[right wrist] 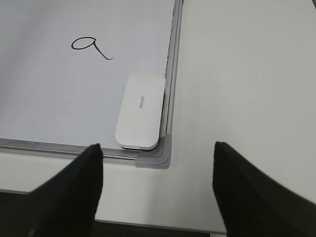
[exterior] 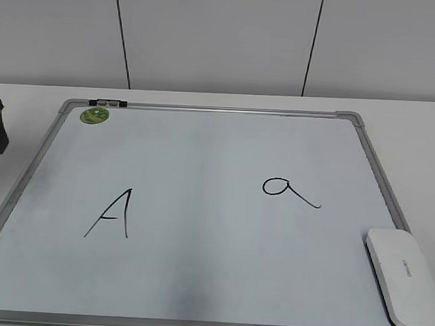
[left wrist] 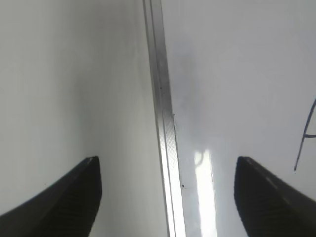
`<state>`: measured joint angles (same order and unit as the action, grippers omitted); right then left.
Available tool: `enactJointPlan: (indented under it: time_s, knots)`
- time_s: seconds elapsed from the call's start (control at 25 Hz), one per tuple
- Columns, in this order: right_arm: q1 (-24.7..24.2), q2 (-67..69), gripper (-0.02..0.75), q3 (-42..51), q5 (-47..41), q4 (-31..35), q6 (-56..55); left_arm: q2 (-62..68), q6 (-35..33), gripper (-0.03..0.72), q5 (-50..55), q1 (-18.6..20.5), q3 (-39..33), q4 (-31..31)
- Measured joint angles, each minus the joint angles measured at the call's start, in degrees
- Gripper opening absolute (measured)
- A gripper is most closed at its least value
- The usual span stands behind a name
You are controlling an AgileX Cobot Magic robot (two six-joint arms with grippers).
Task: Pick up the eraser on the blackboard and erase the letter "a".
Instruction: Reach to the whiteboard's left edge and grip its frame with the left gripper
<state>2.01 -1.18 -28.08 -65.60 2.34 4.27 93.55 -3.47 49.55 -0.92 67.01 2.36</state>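
Blackboard [exterior: 197, 279] flat on white table [exterior: 410, 115], eraser [exterior: 403, 276] in corner; grey panelled wall [exterior: 209, 38]

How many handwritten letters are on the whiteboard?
2: a capital "A" on the whiteboard's left half, and a lowercase "a" on the right half, above the eraser.
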Motion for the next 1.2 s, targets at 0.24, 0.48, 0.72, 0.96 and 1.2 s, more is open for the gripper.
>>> enactJointPlan:
  time_s: [0.24, 0.48, 0.72, 0.96, 1.2]
  knots:
    - [0.0, 0.0, 0.519, 0.0, 0.0, 0.0, 0.0, 9.53, -3.59, 0.599, 1.84, 0.0, 3.97, 2.45]
    - [0.0, 0.0, 0.519, 0.0, 0.0, 0.0, 0.0, 15.27, -10.06, 0.591, 4.56, 4.02, 7.69, 10.32]
    - [0.0, 0.0, 0.519, 0.0, 0.0, 0.0, 0.0, 15.9, -17.42, 0.568, 4.83, 9.84, 8.38, 18.57]
    - [0.0, 0.0, 0.519, 0.0, 0.0, 0.0, 0.0, 20.11, -19.84, 0.476, 5.87, 12.28, 11.55, 23.44]
    - [0.0, 0.0, 0.519, 0.0, 0.0, 0.0, 0.0, 23.76, -20.06, 0.344, 7.6, 12.39, 14.19, 25.68]
